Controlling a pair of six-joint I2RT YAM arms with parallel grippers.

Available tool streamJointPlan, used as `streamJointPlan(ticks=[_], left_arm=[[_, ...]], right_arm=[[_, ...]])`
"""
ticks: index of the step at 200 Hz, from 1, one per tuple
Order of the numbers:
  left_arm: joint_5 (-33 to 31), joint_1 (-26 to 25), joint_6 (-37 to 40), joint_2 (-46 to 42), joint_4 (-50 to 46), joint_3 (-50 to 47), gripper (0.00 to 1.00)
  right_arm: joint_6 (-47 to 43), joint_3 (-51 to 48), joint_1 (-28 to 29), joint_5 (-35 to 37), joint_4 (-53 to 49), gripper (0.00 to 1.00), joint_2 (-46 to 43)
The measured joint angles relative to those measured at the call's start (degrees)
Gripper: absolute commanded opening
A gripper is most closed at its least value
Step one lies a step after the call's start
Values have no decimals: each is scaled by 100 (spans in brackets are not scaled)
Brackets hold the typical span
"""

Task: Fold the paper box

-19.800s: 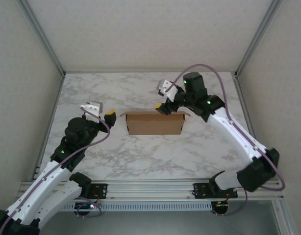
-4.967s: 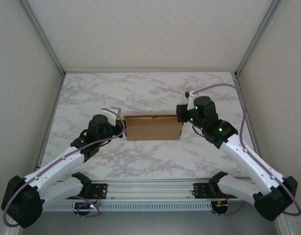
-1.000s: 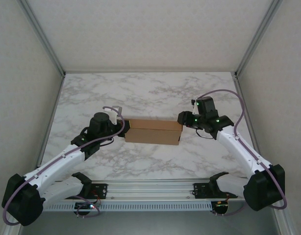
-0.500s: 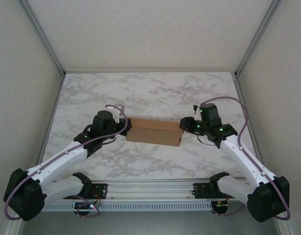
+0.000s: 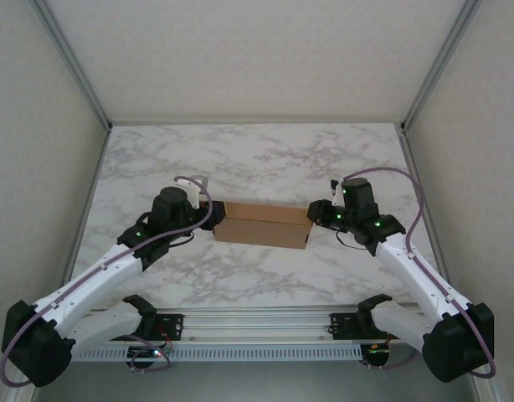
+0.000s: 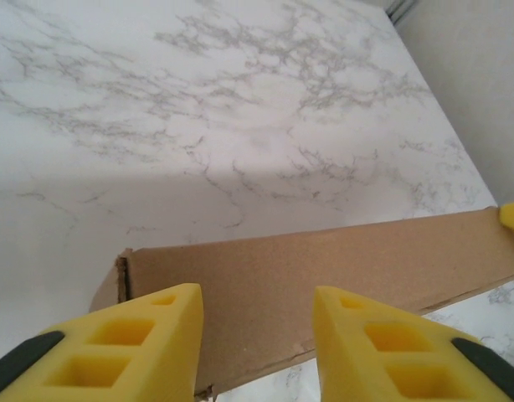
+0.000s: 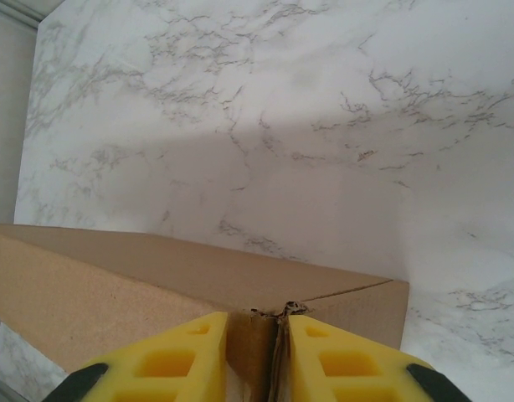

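Note:
The paper box (image 5: 261, 224) is a brown cardboard box, folded shut and long, lying across the middle of the marble table. My left gripper (image 5: 213, 219) is at its left end. In the left wrist view this gripper (image 6: 257, 335) stands part open, its yellow fingers (image 6: 148, 343) at the box's end with cardboard showing between them. My right gripper (image 5: 312, 219) is at the box's right end. In the right wrist view it (image 7: 257, 352) is shut on the folded cardboard of the box's end wall, whose top edge is crumpled, and the box (image 7: 156, 276) runs off to the left.
The white marble table (image 5: 257, 159) stretches behind and in front of the box. Grey enclosure walls (image 5: 39, 167) stand on the left, right and back. A metal rail (image 5: 257, 322) with both arm bases runs along the near edge.
My left gripper has come down to the box's left end. My right gripper has closed further on the right end wall. The box has barely moved.

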Motion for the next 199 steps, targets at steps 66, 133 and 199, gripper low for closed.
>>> streamJointPlan(ticks=[66, 133, 199], left_arm=[[144, 599, 7, -295, 120, -382, 44], [656, 647, -101, 66, 922, -962, 29], [774, 658, -210, -4, 1252, -1152, 23]], right_arm=[[-7, 0, 0, 2, 7, 24, 11], [-26, -2, 0, 17, 28, 27, 33], [-79, 190, 0, 212, -518, 50, 4]])
